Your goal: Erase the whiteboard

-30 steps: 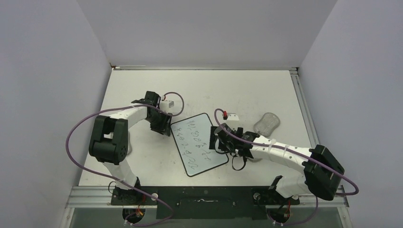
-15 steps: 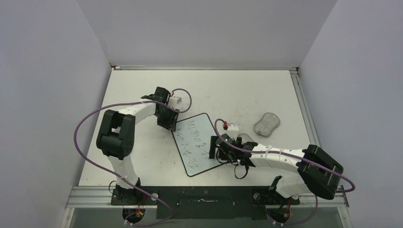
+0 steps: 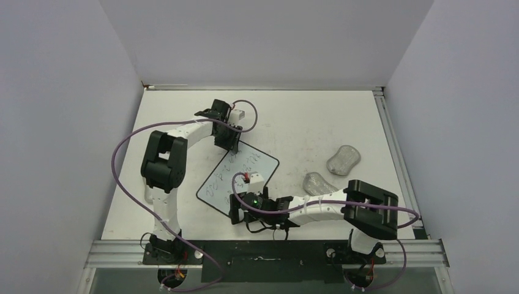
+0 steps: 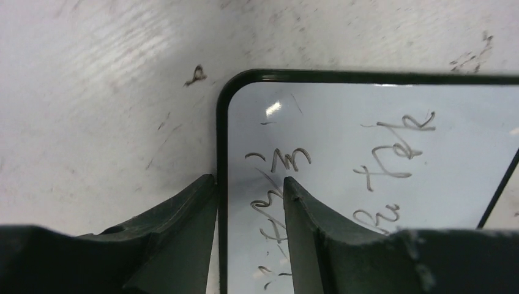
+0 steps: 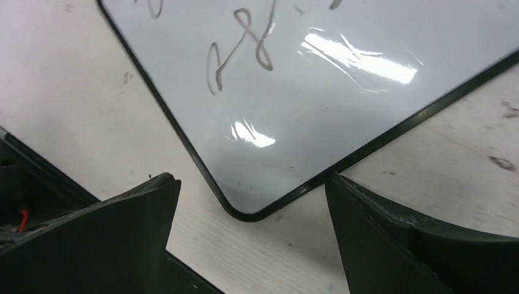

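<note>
The whiteboard lies flat on the table, turned diagonally, with dark scribbles on it. My left gripper is at its far corner. In the left wrist view the left gripper stands partly open across the board's black rim: one finger rests on the table against the rim, the other over the written surface. My right gripper is at the near corner. In the right wrist view the right gripper is wide open and empty, one finger on either side of that corner of the board.
A grey peanut-shaped lump lies right of the board and a second grey lump sits just beyond the right forearm. The table is white and smudged, with grey walls on three sides.
The whiteboard has turned and slid toward the left. My left gripper moved farther back and right, staying at the same corner of the board. My right gripper swung left and nearer, from the board's right side to its near corner.
</note>
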Robot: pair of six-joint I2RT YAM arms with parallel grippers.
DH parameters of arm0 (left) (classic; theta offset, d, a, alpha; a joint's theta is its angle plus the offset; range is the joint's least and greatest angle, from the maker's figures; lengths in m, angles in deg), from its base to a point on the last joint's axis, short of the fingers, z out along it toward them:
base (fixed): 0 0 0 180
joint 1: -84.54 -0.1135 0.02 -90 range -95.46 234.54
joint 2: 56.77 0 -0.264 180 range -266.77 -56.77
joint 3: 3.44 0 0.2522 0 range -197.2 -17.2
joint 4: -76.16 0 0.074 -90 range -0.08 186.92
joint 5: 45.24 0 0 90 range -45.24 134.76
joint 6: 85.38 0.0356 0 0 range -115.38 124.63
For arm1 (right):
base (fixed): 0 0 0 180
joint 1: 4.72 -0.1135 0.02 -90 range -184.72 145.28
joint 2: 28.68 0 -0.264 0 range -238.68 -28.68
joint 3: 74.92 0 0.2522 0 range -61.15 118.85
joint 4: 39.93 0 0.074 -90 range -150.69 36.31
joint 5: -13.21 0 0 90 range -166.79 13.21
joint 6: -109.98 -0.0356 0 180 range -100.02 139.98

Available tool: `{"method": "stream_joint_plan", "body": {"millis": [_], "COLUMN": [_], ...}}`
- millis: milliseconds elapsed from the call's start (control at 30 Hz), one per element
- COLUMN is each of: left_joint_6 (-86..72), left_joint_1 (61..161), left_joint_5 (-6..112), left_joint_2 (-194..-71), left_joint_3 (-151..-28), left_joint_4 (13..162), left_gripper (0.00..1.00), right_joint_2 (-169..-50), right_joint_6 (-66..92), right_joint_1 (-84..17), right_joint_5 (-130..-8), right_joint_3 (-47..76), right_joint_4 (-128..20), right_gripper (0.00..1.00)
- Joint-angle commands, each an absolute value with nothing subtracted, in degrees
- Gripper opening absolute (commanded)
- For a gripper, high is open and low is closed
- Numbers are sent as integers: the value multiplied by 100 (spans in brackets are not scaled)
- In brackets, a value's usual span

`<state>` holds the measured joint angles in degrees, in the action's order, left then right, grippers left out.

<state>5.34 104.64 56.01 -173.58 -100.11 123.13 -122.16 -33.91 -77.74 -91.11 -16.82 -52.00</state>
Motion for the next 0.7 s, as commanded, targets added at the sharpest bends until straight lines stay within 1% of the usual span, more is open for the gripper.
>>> {"method": "stream_joint_plan", "body": {"millis": [0, 200, 333, 400, 500, 667], "left_joint_6": [433, 1051, 1274, 1216, 1106, 1134], "left_joint_1": [10768, 10859, 10967, 11006, 10905, 10387], "left_joint_5": [7154, 8259, 8621, 8529, 8329, 7920], "left_joint_2": [-17830, -17864, -17823, -17644, -17350, -16556], "left_joint_3": [-10446, -10815, -10686, -10564, -10772, -11268], "left_joint_4": [12930, 13535, 13819, 13705, 13705, 14057], "left_gripper": [41, 41, 41, 41, 41, 45], "right_joint_2": [-13066, -13656, -13994, -13856, -13321, -12272], "right_joint_6": [-3506, -2989, -2716, -2636, -2600, -2577], "right_joint_1": [-7872, -7688, -7566, -7510, -7357, -7188], "right_joint_5": [-8513, -8188, -8067, -8129, -8232, -8404], "right_joint_3": [-1453, -837, -377, -378, -596, -942], "right_joint_4": [-5045, -4803, -5048, -5167, -5337, -5863], "right_gripper": [94, 92, 92, 91, 90, 90]}}
